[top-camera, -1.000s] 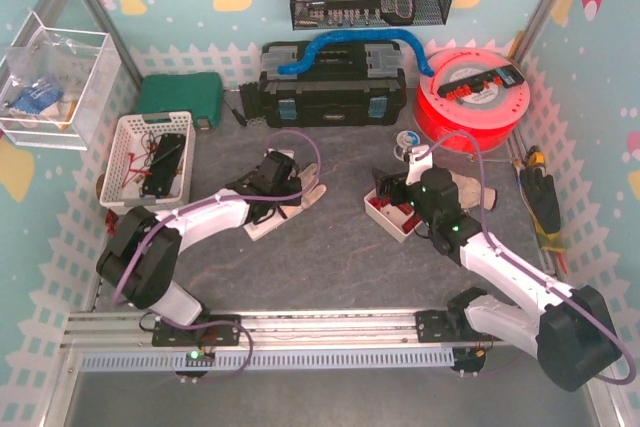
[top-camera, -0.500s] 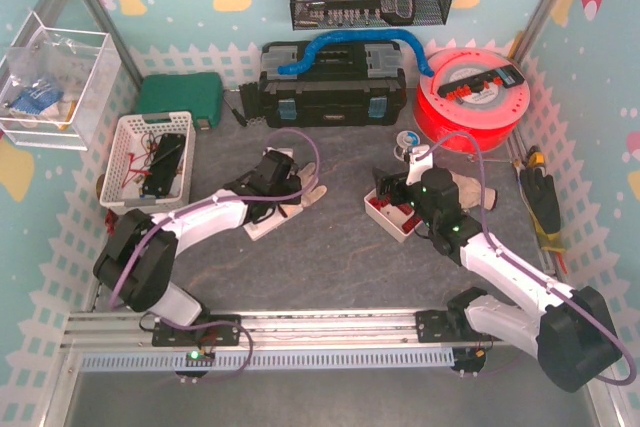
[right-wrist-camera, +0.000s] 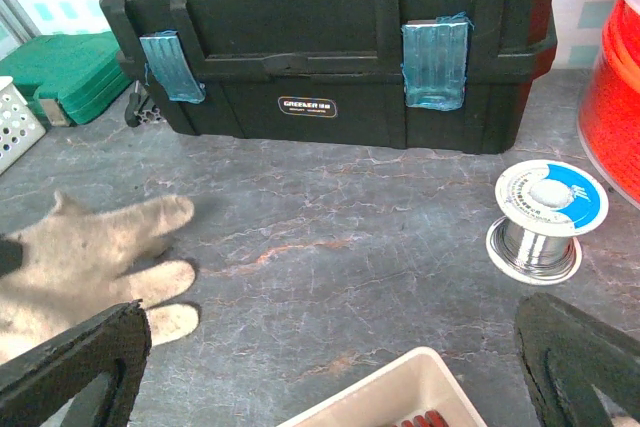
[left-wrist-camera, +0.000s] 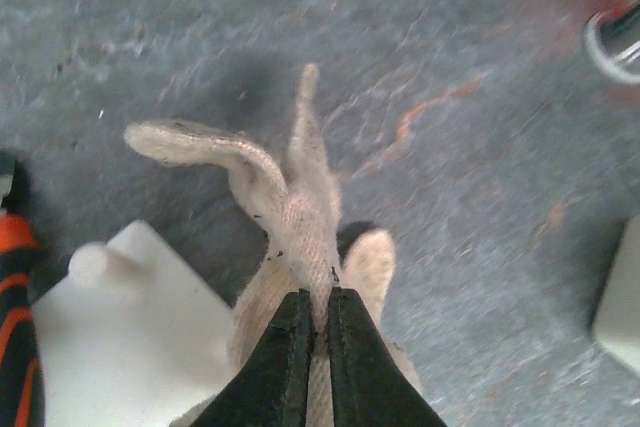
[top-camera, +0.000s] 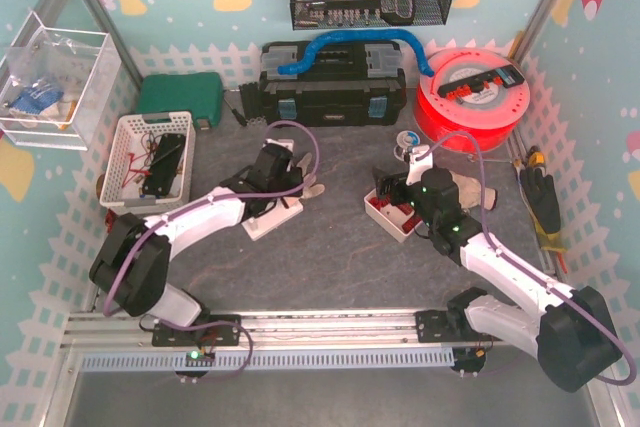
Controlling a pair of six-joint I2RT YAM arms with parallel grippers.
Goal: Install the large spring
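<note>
Left pincer (left-wrist-camera: 311, 299) pinched tight on the glove (left-wrist-camera: 300, 232)
Lift it clear of the white block (left-wrist-camera: 130, 332) and drop it aside on the tabletop (left-wrist-camera: 480, 147); right pincer (right-wrist-camera: 330, 357) hangs wide open.

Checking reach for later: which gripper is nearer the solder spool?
Right. The right gripper hovers open just short of the solder spool; the left gripper sits well to its left, pinching the glove.

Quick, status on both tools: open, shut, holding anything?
Left tool: closed, pinching the white glove.
Right tool: open, holding nothing.
</note>
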